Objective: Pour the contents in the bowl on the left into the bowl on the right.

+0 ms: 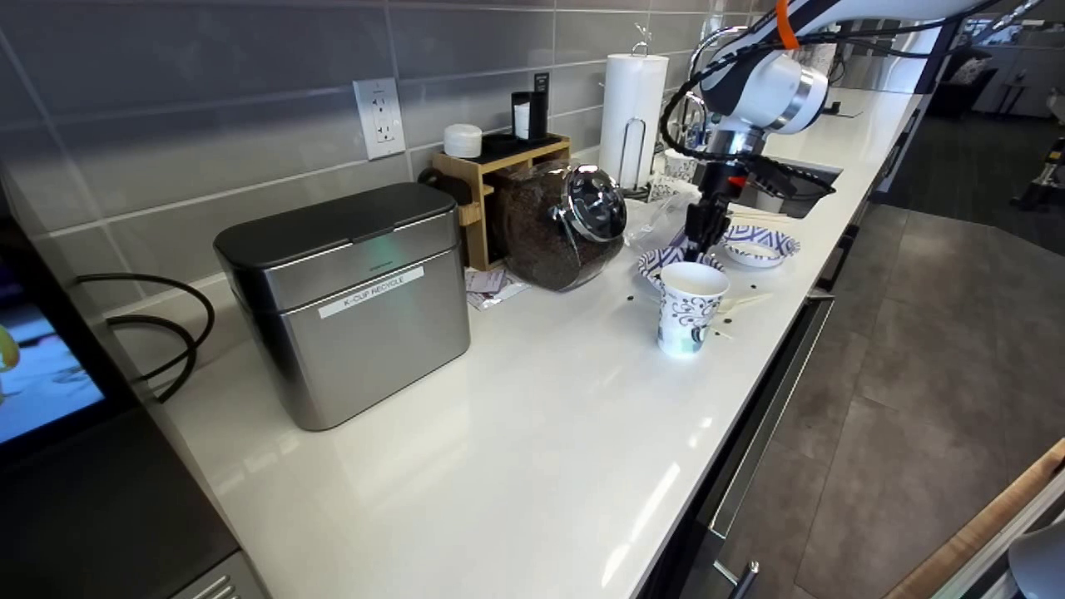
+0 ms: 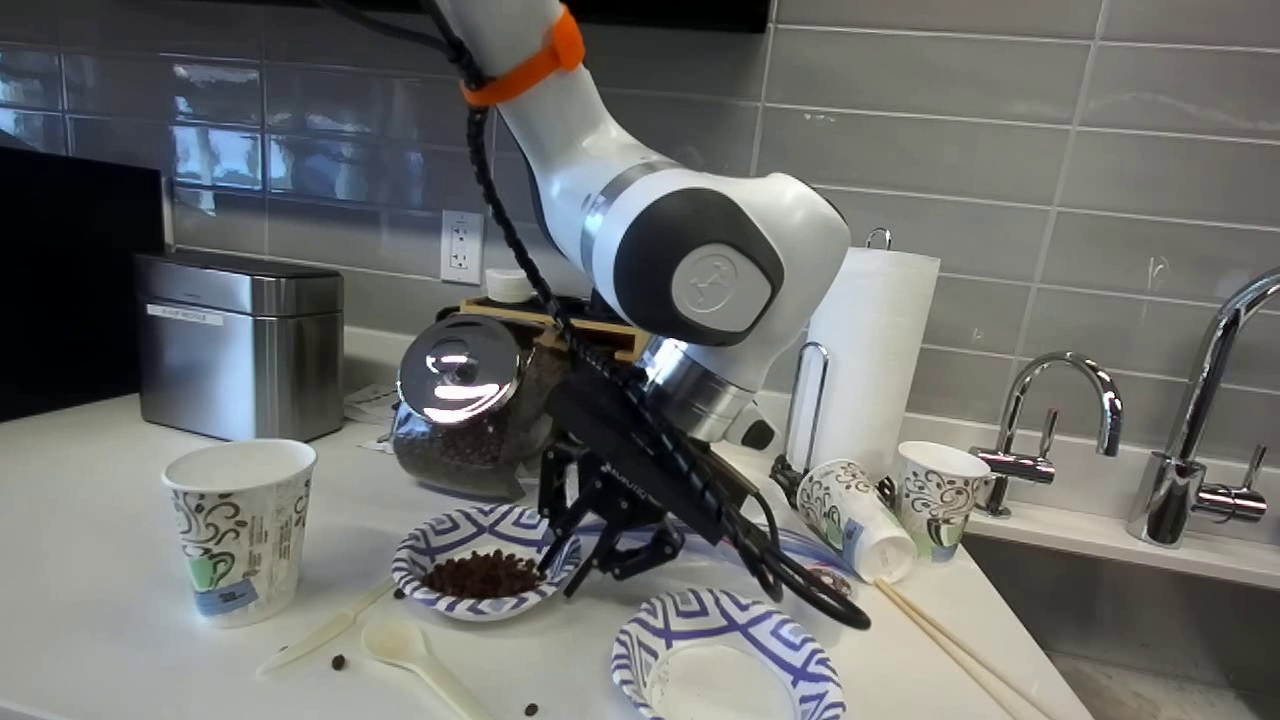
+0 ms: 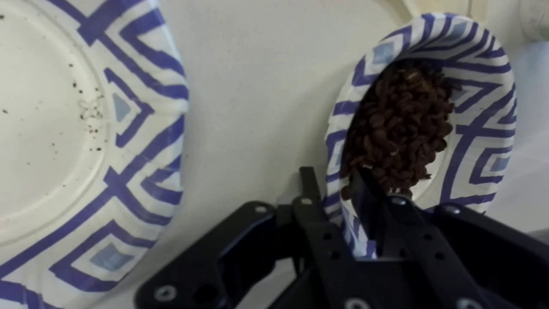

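The bowl on the left (image 2: 420, 550), white paper with a purple pattern, holds a heap of dark brown beans (image 2: 485, 575). The bowl on the right (image 2: 715, 685) has the same pattern and contains only some dark specks. My wrist view shows them swapped, with the bean bowl (image 3: 484, 98) to the right and the specked bowl (image 3: 148, 86) to the left. My gripper (image 3: 334, 171) straddles the near rim of the bean bowl, one finger outside the wall and one inside among the beans. A gap shows between the fingers, so the jaws are open around the rim.
A patterned paper cup (image 2: 240, 530) stands beside the bean bowl. Before it lie a pale spoon (image 2: 395, 640), a knife (image 2: 325, 635) and loose beans. Behind are a tilted bean jar (image 2: 470, 420), a paper towel roll (image 2: 870, 350) and two cups. Chopsticks (image 2: 950, 640) lie near the sink (image 2: 1160, 610).
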You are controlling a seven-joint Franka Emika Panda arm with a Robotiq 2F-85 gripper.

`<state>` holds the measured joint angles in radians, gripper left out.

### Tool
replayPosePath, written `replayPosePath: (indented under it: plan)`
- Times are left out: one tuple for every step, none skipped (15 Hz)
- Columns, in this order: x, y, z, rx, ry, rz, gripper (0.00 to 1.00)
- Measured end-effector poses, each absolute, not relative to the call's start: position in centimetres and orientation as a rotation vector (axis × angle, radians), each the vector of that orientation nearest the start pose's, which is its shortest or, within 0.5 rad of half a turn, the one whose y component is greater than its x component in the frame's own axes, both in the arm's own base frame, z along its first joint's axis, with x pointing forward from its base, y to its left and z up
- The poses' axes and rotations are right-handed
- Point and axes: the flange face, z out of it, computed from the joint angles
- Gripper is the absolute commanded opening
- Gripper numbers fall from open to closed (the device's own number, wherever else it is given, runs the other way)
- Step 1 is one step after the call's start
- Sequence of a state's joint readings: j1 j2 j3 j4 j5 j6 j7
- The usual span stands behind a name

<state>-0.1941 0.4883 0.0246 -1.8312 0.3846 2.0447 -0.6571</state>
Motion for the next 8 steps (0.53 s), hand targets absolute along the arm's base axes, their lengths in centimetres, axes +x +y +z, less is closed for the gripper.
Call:
replayPosePath:
  plan:
    - [61.14,-8.44,24.75,-2.704,-0.355,0.165,0.02]
    - [61.13,-8.44,24.65,-2.704,-0.355,0.167,0.01]
    - [61.13,-8.43,24.62,-2.703,-0.355,0.168,0.0]
    - [61.17,-8.4,24.67,-2.704,-0.355,0.167,0.02]
    - [61.23,-8.39,24.73,-2.704,-0.355,0.165,0.01]
    - [61.26,-8.4,24.76,-2.704,-0.355,0.164,0.01]
    - [61.29,-8.42,24.77,-2.704,-0.355,0.163,0.01]
    - [61.3,-8.43,24.77,-2.705,-0.355,0.163,0.01]
